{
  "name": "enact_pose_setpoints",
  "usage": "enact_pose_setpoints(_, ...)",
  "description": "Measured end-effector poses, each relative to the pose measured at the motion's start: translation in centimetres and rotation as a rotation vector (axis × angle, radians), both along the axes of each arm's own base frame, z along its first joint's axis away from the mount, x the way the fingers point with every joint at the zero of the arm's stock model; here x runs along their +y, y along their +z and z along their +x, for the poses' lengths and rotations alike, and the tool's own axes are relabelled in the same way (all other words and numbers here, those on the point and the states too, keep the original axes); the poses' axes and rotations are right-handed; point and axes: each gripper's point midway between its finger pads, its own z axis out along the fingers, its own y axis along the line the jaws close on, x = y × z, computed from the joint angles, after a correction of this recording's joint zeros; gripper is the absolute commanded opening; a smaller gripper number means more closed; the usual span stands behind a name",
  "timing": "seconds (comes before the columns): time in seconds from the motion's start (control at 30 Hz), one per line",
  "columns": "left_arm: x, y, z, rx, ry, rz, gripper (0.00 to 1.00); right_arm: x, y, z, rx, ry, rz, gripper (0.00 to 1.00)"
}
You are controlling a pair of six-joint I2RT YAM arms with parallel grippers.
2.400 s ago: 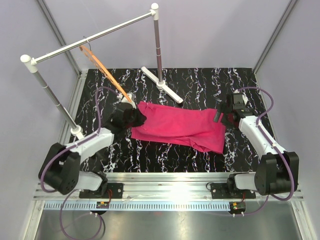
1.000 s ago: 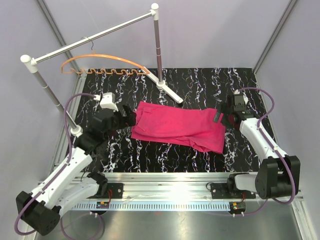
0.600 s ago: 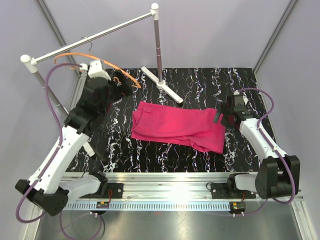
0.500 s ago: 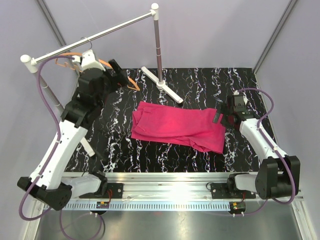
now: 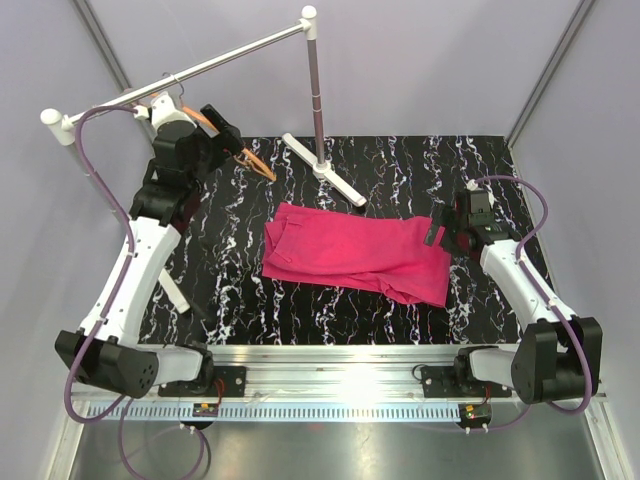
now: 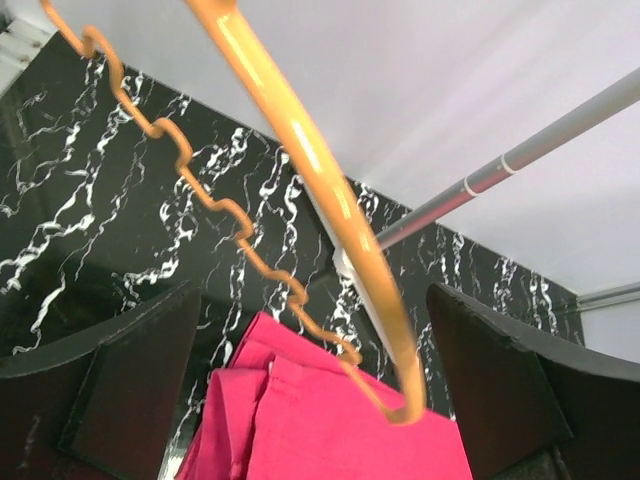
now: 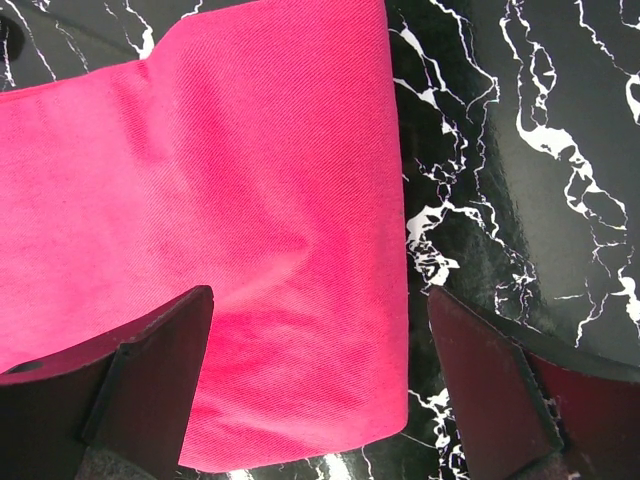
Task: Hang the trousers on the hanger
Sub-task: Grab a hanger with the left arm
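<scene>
The magenta trousers (image 5: 355, 252) lie flat and folded on the black marble table (image 5: 400, 170). The orange hanger (image 5: 257, 164) hangs at the back left under the silver rail. My left gripper (image 5: 224, 134) is raised beside it and stands open. In the left wrist view the hanger's thick arm (image 6: 330, 190) and wavy bar (image 6: 215, 200) run between the wide-apart fingers (image 6: 130, 390), untouched, with the trousers (image 6: 330, 430) far below. My right gripper (image 5: 441, 229) is open at the trousers' right end. The right wrist view has the cloth's edge (image 7: 250, 250) between its fingers (image 7: 490, 390).
The silver rail (image 5: 240, 50) with white end caps spans the back left. Its right post stands on a white foot (image 5: 325, 170) behind the trousers. Its left post (image 5: 100, 190) stands by the table's left edge. Grey walls close in the cell.
My left arm has risen from beside the trousers' waist up to the rail. The hanger has swung round beside it. The right arm has barely moved.
</scene>
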Motion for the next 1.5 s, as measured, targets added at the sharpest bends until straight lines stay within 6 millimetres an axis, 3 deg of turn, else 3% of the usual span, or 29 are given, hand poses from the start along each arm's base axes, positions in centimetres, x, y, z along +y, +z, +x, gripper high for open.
enact_pose_setpoints(0.2,-0.3,1.1,1.1,-0.05,-0.026,-0.028,0.97,0.1,0.0,0.0,-0.002,0.006,0.004,0.96)
enact_pose_setpoints(0.3,-0.6,1.0,1.6,-0.051,-0.039,-0.048,0.69,0.2,-0.2,0.0,-0.001,0.009,0.005,0.95)
enact_pose_setpoints(0.33,-0.7,0.9,1.8,-0.046,-0.042,-0.053,0.54,0.2,-0.2,0.0,-0.002,0.01,0.006,0.95)
enact_pose_setpoints(0.43,-0.9,0.5,2.0,-0.037,-0.056,-0.067,0.31,0.3,-0.3,0.0,-0.002,0.015,0.011,0.96)
enact_pose_setpoints(0.47,-1.0,0.4,2.0,-0.033,-0.059,-0.067,0.18,0.3,-0.4,0.0,-0.001,0.016,0.011,0.95)
enact_pose_setpoints(0.6,-1.4,0.4,1.9,-0.032,-0.081,-0.08,0.0,0.3,-0.4,0.0,-0.002,0.018,0.013,0.96)
enact_pose_setpoints(1.0,-2.8,1.6,-0.1,-0.073,-0.194,-0.117,0.0,0.4,-0.3,0.1,-0.003,0.019,0.013,0.96)
enact_pose_setpoints(1.2,-4.9,3.7,-1.5,-0.126,-0.341,-0.151,0.0,0.4,-0.3,0.0,-0.003,0.018,0.013,0.96)
enact_pose_setpoints(1.5,-8.2,3.8,-2.3,-0.17,-0.549,-0.249,0.0,0.3,-0.4,0.0,0.0,0.015,0.009,0.96)
